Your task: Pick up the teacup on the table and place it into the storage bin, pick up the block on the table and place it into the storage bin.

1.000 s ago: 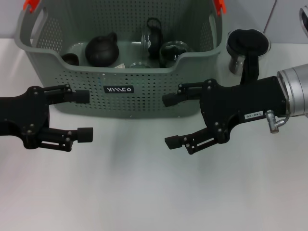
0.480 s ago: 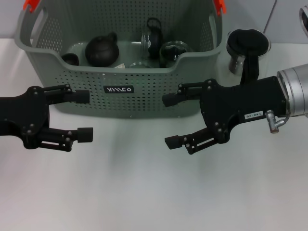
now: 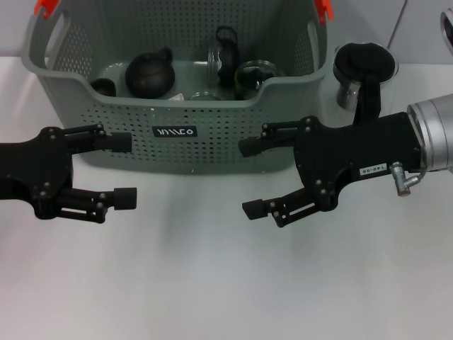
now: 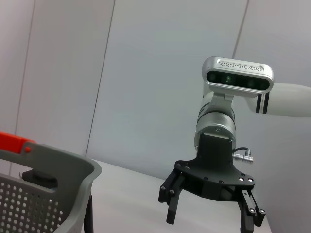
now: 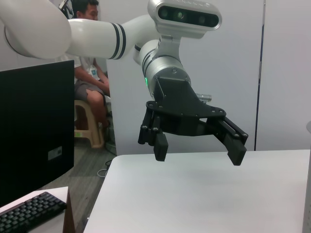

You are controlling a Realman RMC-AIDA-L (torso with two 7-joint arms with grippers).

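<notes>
The grey perforated storage bin stands at the back of the white table, orange clips on its rim. Inside it lie a round black pot, a small dark cup-shaped thing and glass pieces. No teacup or block shows on the table; both are out of view. My left gripper hovers open in front of the bin's left half, holding nothing. Open and holding nothing too, my right gripper sits before the bin's right corner. The left wrist view shows the right gripper, the right wrist view the left gripper.
A glass jug with a black lid stands to the right of the bin, behind my right arm. The white table stretches bare toward me. Beyond the table's left side are a black monitor, a keyboard and a seated person.
</notes>
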